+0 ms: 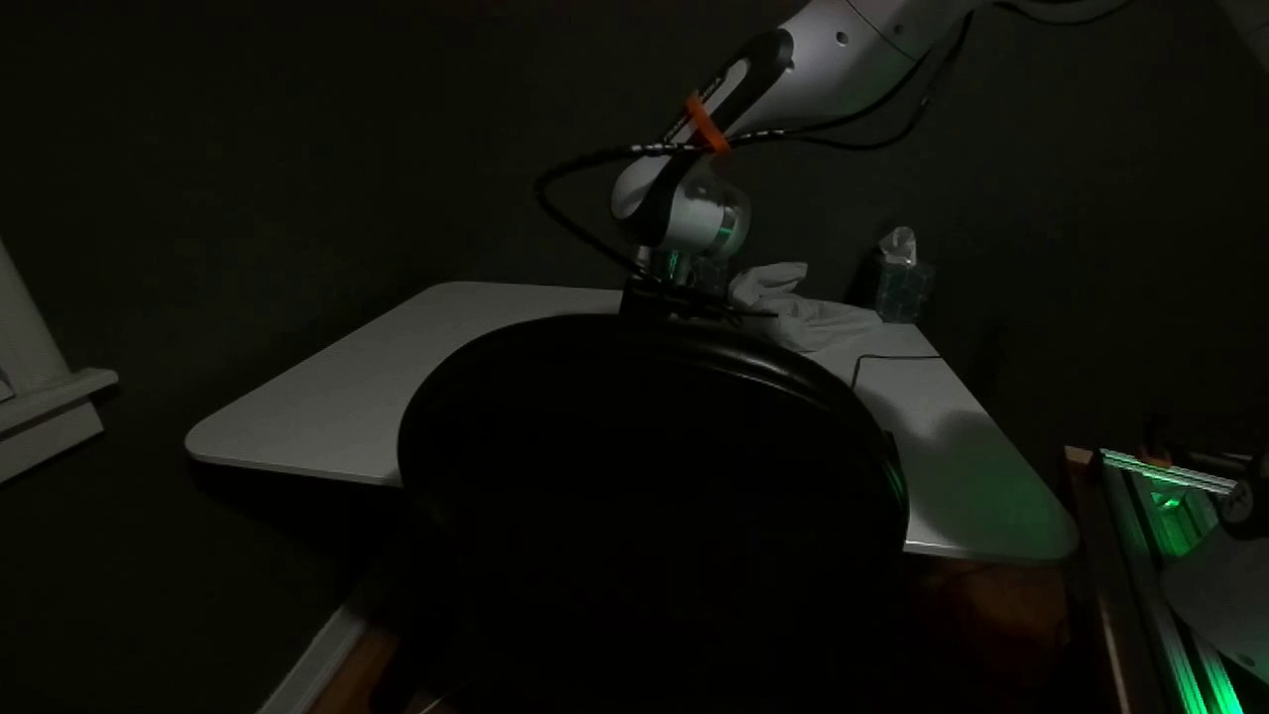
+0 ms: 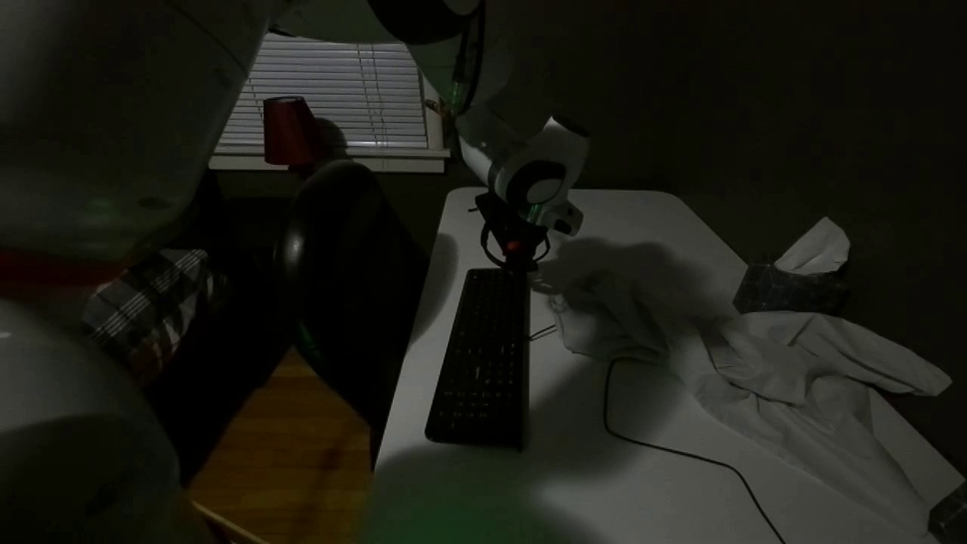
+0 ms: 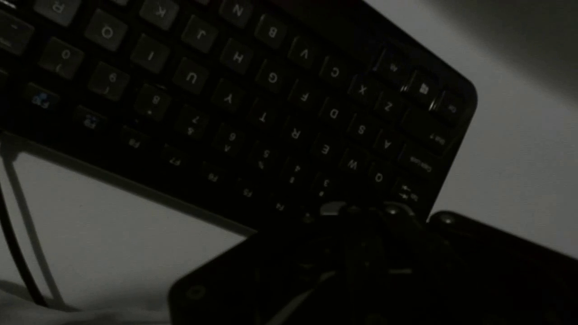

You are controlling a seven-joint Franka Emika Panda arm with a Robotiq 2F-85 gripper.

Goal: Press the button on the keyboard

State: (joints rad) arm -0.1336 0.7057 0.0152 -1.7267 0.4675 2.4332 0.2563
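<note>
End effector (image 2: 520, 261) low over keyboard (image 2: 483, 355)

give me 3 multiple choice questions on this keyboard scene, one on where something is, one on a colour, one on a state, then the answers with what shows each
1. Where along the keyboard is the hand?
A: at the end with the Tab key
B: at the opposite end
C: at the middle

2. What colour is the lampshade?
A: yellow
B: blue
C: red

3. In what state is the cloth on the table?
A: neatly folded
B: loosely crumpled
C: tightly rolled

Answers:
1 A: the wrist view shows the hand close by that key.
2 C: in an exterior view it looks dark red, even in the dim light.
3 B: in an exterior view it spreads in uneven folds and creases.
</note>
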